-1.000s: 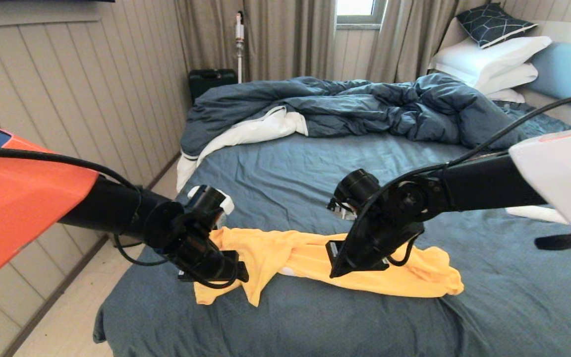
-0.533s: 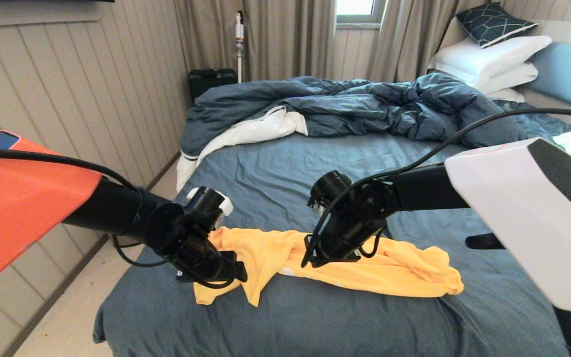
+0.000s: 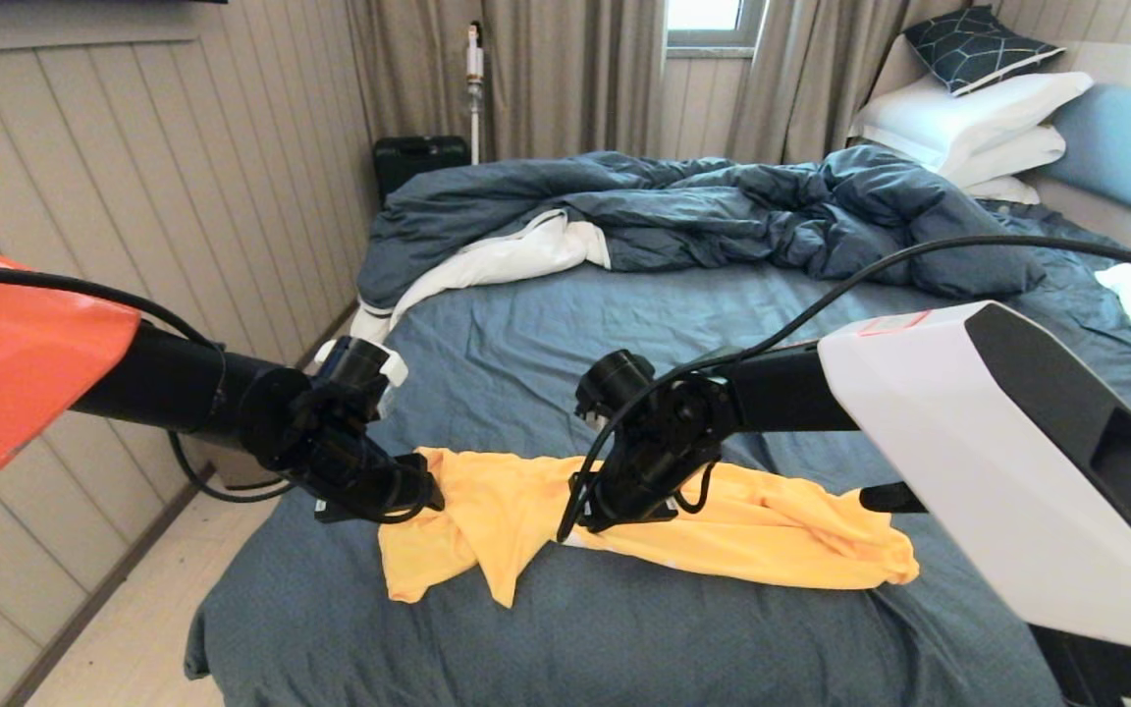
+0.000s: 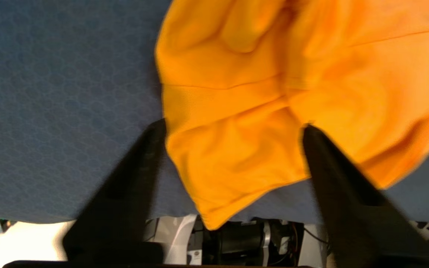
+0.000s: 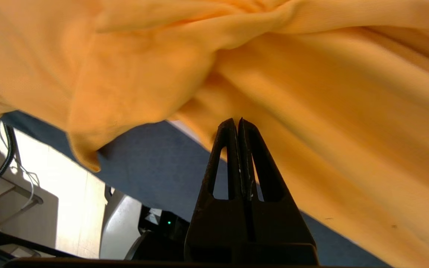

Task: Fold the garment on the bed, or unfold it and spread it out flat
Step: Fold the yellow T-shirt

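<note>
left end effector (image 4: 233, 128): fingers spread wide, low | right end effector (image 5: 237, 124): fingers pressed together, angled down

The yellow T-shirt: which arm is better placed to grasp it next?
Probably the left. The left claw is open astride a corner of the T-shirt; the right claw is shut, empty, over its middle.

We note the garment (image 3: 526, 511) as thin, soft matt cloth; the bed (image 3: 624, 324) sheet is finely textured matt fabric; we see matt black fingers (image 4: 125, 193).
</note>
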